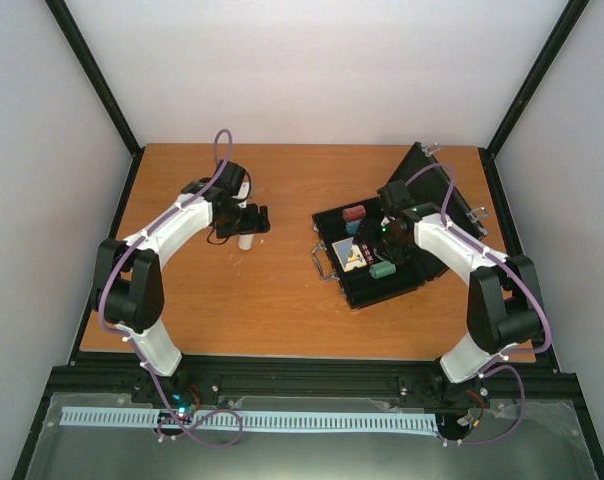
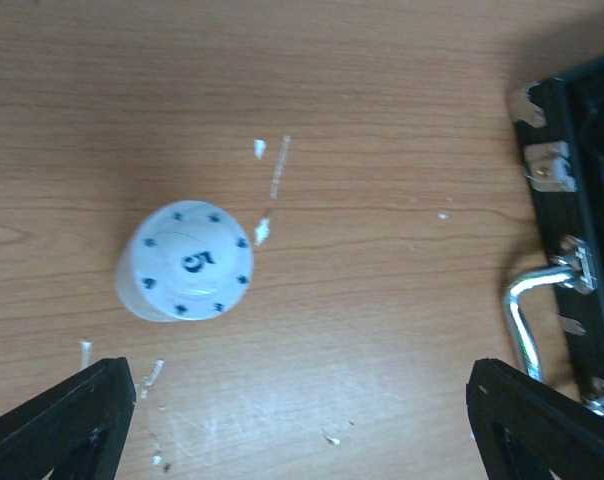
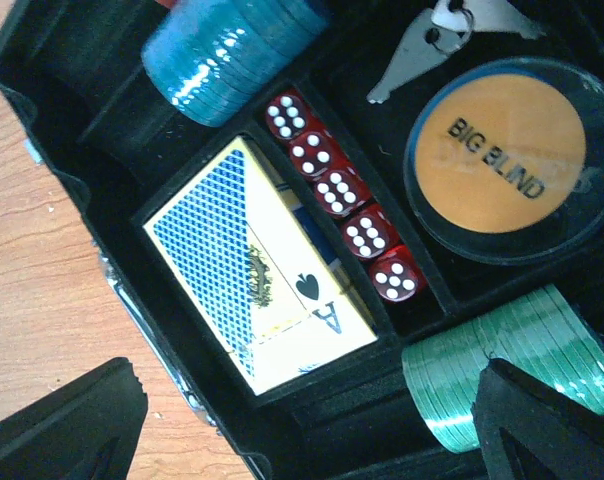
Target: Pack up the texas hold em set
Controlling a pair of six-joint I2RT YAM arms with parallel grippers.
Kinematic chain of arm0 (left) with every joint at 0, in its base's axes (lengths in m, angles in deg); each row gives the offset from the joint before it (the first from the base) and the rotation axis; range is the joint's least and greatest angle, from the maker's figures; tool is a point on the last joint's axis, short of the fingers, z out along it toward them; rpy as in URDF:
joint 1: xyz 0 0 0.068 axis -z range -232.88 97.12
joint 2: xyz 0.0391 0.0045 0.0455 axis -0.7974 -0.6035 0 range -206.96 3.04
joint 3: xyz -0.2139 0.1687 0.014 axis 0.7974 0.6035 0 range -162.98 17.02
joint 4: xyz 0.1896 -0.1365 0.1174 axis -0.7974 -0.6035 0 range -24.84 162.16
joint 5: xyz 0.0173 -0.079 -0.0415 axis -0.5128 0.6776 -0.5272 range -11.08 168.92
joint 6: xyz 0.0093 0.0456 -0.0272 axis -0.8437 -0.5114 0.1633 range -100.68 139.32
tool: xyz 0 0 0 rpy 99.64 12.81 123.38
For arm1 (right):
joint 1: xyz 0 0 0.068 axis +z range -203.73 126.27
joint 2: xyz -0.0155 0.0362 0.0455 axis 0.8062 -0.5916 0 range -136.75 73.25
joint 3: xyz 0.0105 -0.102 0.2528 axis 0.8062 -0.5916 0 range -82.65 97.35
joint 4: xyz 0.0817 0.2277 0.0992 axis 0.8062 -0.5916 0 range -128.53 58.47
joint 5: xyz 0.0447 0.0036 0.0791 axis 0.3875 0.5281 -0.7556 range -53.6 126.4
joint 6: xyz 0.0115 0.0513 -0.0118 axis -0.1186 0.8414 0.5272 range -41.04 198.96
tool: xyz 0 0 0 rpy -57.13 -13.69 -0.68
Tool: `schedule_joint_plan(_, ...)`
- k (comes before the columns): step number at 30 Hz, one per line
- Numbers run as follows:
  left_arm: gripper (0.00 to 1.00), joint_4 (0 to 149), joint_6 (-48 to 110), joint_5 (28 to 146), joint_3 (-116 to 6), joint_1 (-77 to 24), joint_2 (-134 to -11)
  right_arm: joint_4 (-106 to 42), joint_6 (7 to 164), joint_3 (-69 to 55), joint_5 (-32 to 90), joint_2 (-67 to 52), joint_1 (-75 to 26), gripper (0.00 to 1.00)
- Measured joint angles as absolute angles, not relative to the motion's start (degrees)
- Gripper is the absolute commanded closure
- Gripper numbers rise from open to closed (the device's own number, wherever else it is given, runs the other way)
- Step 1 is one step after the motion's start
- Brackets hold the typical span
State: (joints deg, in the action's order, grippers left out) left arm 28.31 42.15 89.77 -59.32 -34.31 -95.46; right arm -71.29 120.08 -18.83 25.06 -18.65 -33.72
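Observation:
The black case [image 1: 367, 285] lies open on the right of the table, its lid [image 1: 437, 180] raised and its metal handle [image 1: 320, 260] facing left. In the right wrist view it holds a blue chip stack [image 3: 232, 50], a row of red dice [image 3: 342, 195], a card deck [image 3: 257, 265], an orange "BIG BLIND" disc [image 3: 497, 150] and a teal chip stack [image 3: 502, 370]. My right gripper [image 3: 307, 430] hovers open and empty over the deck. A white chip stack [image 2: 187, 262] stands on the table left of the case. My left gripper [image 2: 302, 430] is open just above and beside it, not touching.
Keys [image 3: 432, 45] lie in the case by the orange disc. A red chip stack [image 1: 354, 212] sits at the case's far end. The case edge with latches [image 2: 547, 165] and handle [image 2: 527, 320] shows at the right of the left wrist view. Walls enclose the table.

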Motion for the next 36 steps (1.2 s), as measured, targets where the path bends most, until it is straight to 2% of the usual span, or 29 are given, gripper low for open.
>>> schedule_joint_plan(15, 0.1, 30.1, 41.9, 78.7, -57.5, -34.4, -102.3, -73.3, 114.7, -16.4, 23.6, -20.7, -33.7, 0.1)
schedule_joint_plan(18, 0.23, 30.8, 41.5, 77.6, -57.6, -34.4, -104.1, -73.6, 114.0, -15.8, 23.7, -20.6, -33.7, 0.1)
schedule_joint_plan(22, 0.34, 31.9, 40.7, 76.4, -58.0, -34.4, -105.6, -74.3, 113.3, -15.5, 23.7, -20.6, -33.7, 0.1)
schedule_joint_plan(24, 0.46, 32.4, 40.3, 76.1, -58.5, -34.4, -106.0, -74.8, 112.7, -15.5, 23.9, -20.6, -33.7, 0.1)
schedule_joint_plan(27, 0.74, 33.5, 40.0, 75.9, -58.9, -34.4, -106.2, -75.7, 111.7, -15.5, 24.0, -20.6, -33.7, 0.1)
schedule_joint_plan(31, 0.97, 34.1, 39.6, 76.0, -59.2, -34.4, -106.4, -76.4, 110.2, -16.2, 24.0, -20.2, -33.7, 0.1)
schedule_joint_plan(36, 0.99, 34.2, 39.7, 76.8, -59.2, -34.4, -106.5, -77.0, 108.7, -17.7, 23.7, -19.2, -33.7, 0.1)
